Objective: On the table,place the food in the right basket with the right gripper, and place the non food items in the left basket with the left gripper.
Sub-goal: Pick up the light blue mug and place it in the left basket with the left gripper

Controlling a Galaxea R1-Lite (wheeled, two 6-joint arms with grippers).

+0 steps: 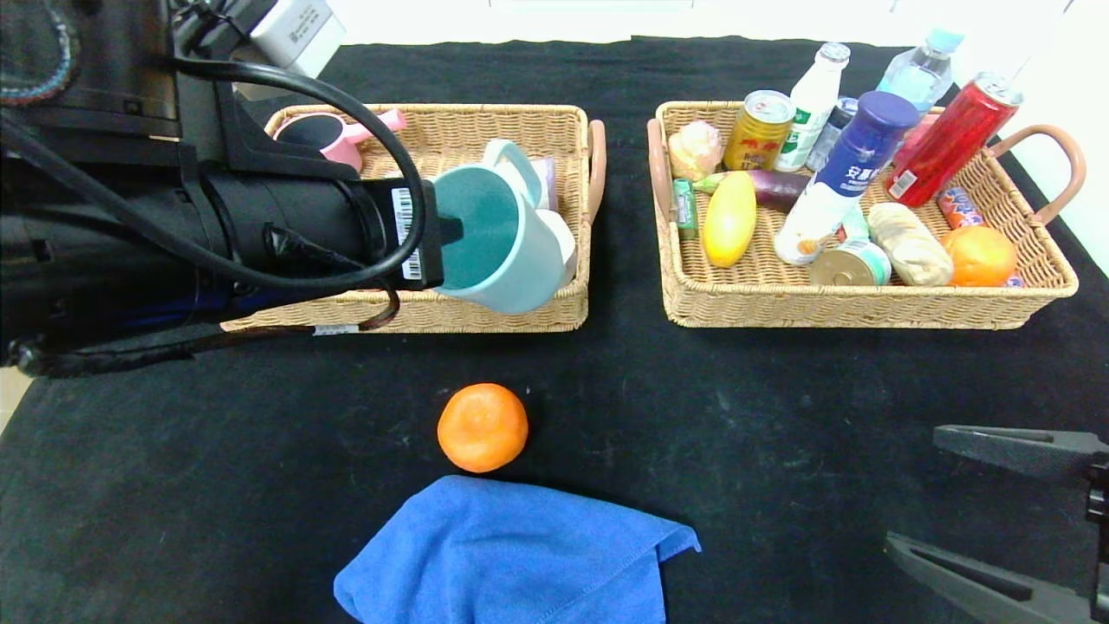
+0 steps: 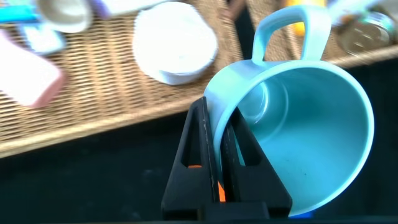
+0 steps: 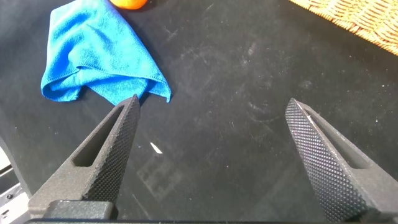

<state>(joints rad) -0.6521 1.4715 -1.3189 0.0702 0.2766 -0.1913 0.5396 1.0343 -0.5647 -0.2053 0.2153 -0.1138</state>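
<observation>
My left gripper (image 2: pixel 217 113) is shut on the rim of the pale teal mug (image 1: pixel 498 238), one finger inside and one outside. It holds the mug tilted over the front right corner of the left basket (image 1: pixel 485 120). An orange fruit (image 1: pixel 483 427) lies on the black table (image 1: pixel 780 433), just behind the crumpled blue towel (image 1: pixel 511 555). My right gripper (image 1: pixel 914 488) hangs open and holds nothing at the near right, low over bare cloth, with the towel (image 3: pixel 93 53) some way off. The white-and-blue bottle (image 1: pixel 845 173) stands leaning in the right basket (image 1: pixel 866 310).
The left basket also holds a pink saucepan (image 1: pixel 338 139) and a white round cup (image 2: pixel 176 40). The right basket is crowded with cans, bottles, a red can (image 1: pixel 949 143), a second orange (image 1: pixel 979 256) and other foods. Bare cloth separates the baskets.
</observation>
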